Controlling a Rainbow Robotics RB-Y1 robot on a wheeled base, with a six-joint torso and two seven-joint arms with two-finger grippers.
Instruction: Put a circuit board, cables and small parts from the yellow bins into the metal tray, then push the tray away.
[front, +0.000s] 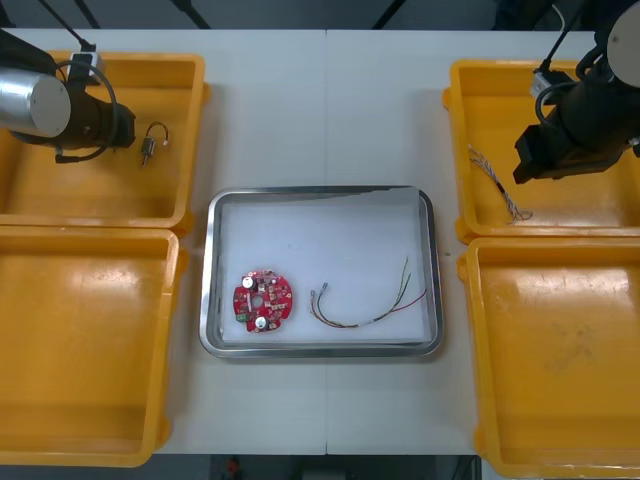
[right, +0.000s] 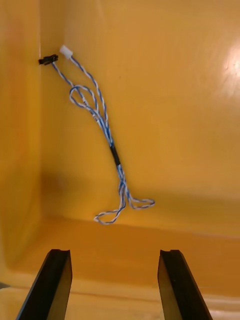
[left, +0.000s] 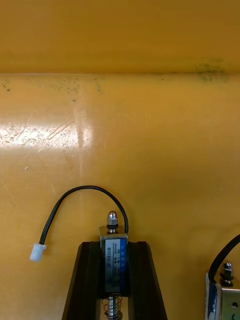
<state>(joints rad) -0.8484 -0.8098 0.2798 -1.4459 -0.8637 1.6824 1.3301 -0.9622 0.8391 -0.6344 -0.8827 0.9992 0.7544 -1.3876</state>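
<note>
Clamping a small metal part (left: 114, 262) between its jaws, the left gripper (left: 115, 246) works inside the far left yellow bin (front: 190, 120). The part's black lead (left: 75, 197) arcs out to a white plug (left: 37, 251). A 2nd small metal part (left: 220, 297) lies just beside the fingers. A lift could drag the loose lead across it, or catch the plug on the bin wall and twist the part out of the grip.

The right gripper (right: 112, 257) hangs with jaws apart over the twisted blue and white cable (right: 115, 155) in the far right yellow bin (front: 458, 150). That cable lies flat near a wall, so a close could miss it.

The metal tray (front: 215, 300) already holds 1 red circuit board (front: 263, 300) and 1 red and yellow cable (front: 365, 310).
</note>
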